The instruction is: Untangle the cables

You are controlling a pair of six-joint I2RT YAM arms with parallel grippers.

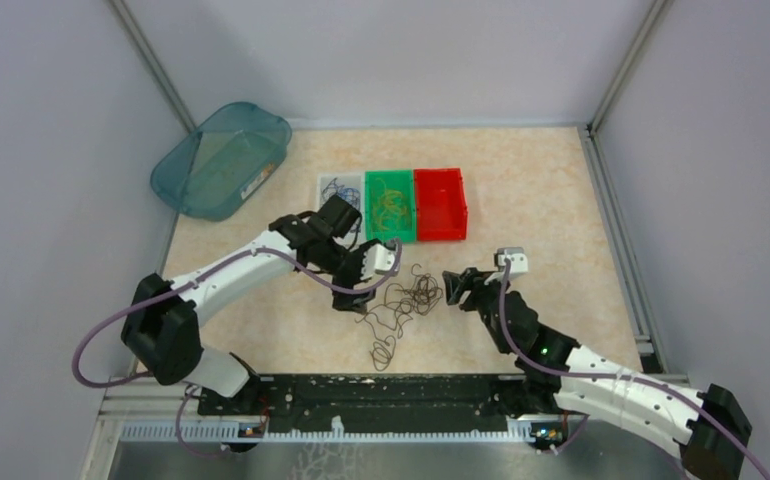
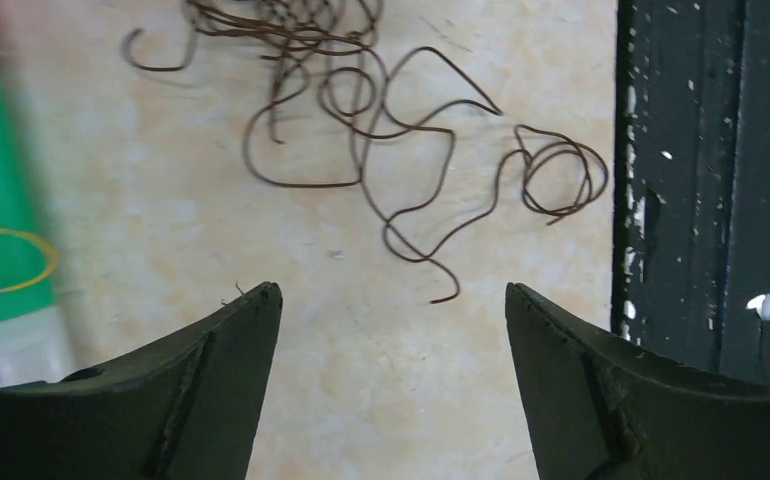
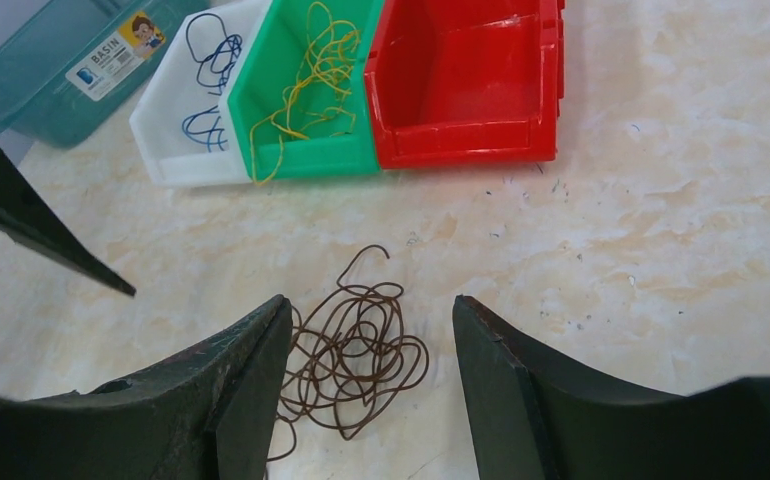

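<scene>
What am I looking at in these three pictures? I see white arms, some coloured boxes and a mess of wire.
Two robot arms are bolted to the near edge of a table. One picture looks down from above; the other two come from small cameras on each wrist, so the dark wedges at the bottom are that arm's own two fingers. On the table lies a tangle of brown wires. Behind it stand three small bins: a white bin with blue wires, a green bin with yellow wires, and an empty red bin. A teal basin sits at the far left. The left gripper and right gripper are both open, holding nothing.
</scene>
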